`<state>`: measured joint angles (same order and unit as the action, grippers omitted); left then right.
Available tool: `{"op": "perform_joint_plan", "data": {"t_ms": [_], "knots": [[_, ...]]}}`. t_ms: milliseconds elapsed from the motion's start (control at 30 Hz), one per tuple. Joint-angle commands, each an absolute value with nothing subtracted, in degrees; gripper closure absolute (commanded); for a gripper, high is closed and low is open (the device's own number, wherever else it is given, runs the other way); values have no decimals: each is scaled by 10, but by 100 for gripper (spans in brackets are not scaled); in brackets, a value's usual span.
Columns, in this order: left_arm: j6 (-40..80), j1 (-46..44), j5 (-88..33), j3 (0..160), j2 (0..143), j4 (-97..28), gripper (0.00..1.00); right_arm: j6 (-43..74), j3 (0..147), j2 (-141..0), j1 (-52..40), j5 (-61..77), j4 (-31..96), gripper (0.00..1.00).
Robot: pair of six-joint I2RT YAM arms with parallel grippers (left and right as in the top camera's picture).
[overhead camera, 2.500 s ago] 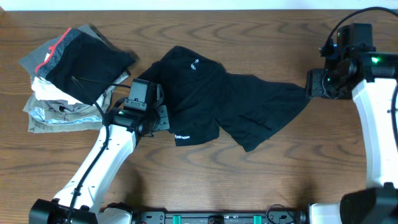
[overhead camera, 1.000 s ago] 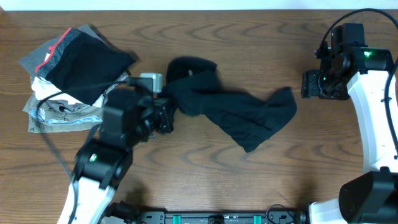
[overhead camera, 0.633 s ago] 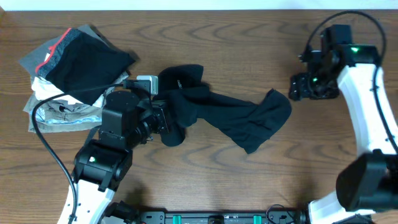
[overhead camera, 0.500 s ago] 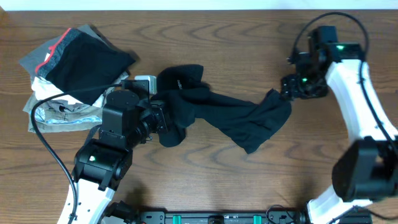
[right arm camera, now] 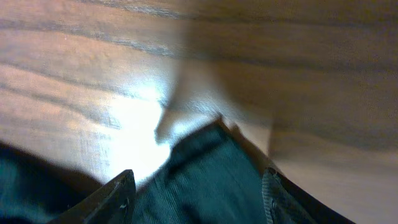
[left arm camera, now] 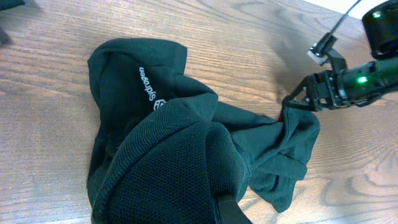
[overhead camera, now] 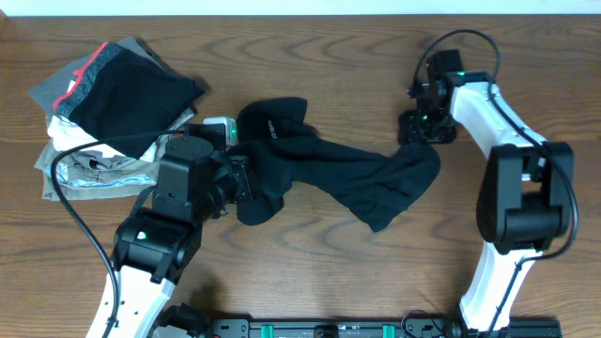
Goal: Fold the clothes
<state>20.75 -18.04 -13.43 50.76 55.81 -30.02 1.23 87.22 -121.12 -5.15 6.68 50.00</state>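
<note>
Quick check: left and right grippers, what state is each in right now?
Left gripper: closed, holding the black T-shirt.
Right gripper: open, straddling the T-shirt's corner, not gripping it.

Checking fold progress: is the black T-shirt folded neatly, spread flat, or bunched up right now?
Bunched up. The black T-shirt lies twisted in a rumpled strip, one end gathered at the left gripper.

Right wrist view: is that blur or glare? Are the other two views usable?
Right wrist view: soft all over, probably motion blur, with a near-white glare patch on the table and the T-shirt edge smeared. Left wrist view: sharp, with the knit weave and white lettering readable. Overhead view: sharp and evenly lit, no hot spots.
</note>
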Motion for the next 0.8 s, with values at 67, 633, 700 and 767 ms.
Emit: {"op": "perform_joint_plan", "data": {"t_ms": [67, 633, 700, 767], "knots": [[200, -177, -128, 515, 566, -300, 94, 43, 869, -1247, -67, 67, 482, 38], [200, -177, -128, 522, 572, -269, 94, 53, 894, -1203, -62, 62, 531, 99], [200, -177, -128, 537, 572, -267, 94, 53, 909, -1166, -55, 62, 550, 99], [200, -177, -128, 560, 572, -268, 94, 53, 927, -1117, -46, 59, 566, 99]]}}
